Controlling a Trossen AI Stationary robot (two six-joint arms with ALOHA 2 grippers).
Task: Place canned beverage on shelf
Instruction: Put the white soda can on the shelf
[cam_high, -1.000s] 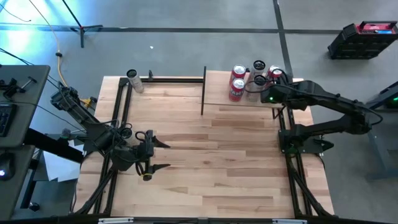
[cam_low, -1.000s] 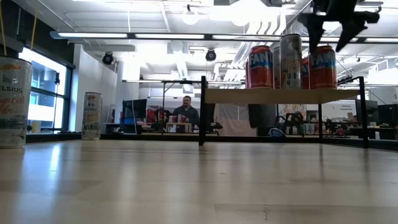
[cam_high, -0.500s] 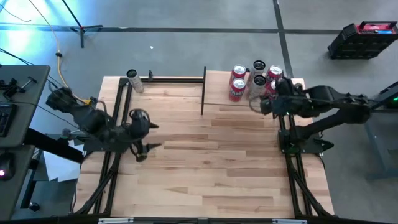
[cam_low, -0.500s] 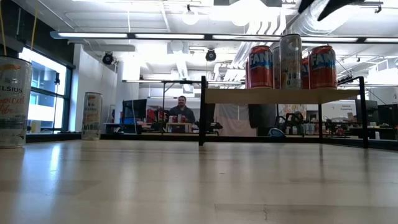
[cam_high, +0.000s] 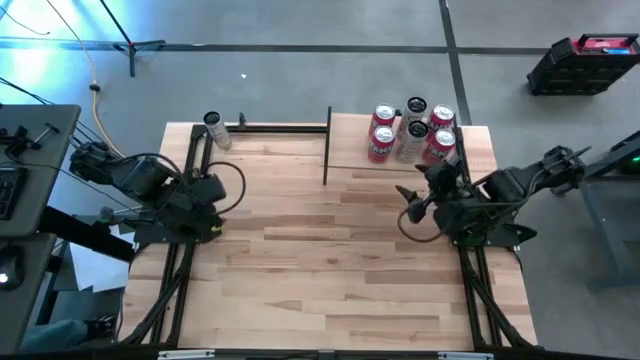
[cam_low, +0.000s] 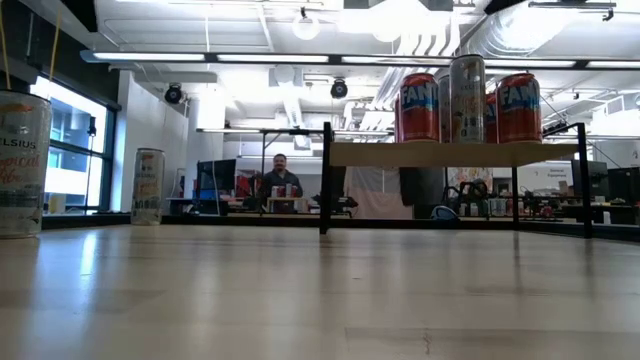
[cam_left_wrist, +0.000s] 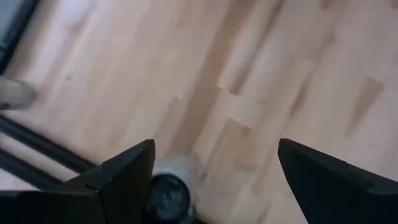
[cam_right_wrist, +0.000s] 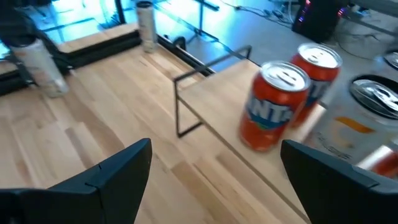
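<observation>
The shelf (cam_high: 350, 150) stands at the table's far right, a pale board on thin black uprights; it also shows in the low view (cam_low: 450, 153). Several cans stand on it, red ones (cam_high: 381, 145) (cam_low: 419, 106) and silver ones (cam_high: 411, 135) (cam_low: 467, 97). My right gripper (cam_high: 408, 203) (cam_right_wrist: 216, 143) is open and empty, off the shelf's near edge. My left gripper (cam_high: 210, 210) (cam_left_wrist: 216, 143) is open and empty at the table's left edge, pointing down. A pale can (cam_left_wrist: 168, 196) (cam_right_wrist: 38, 65) stands below it, close to one finger.
A tall pale can (cam_high: 215, 130) (cam_low: 148, 186) stands on the tabletop at the far left corner. Another large can (cam_low: 20, 165) shows at the low view's left. Black frame rails (cam_high: 190, 180) run along the table's sides. A person sits in the room behind.
My right gripper has drawn back from above the cans on the shelf toward the table's near side and has left the low view; the cans have stayed put. My left gripper has pulled back toward the table's left and far edges.
</observation>
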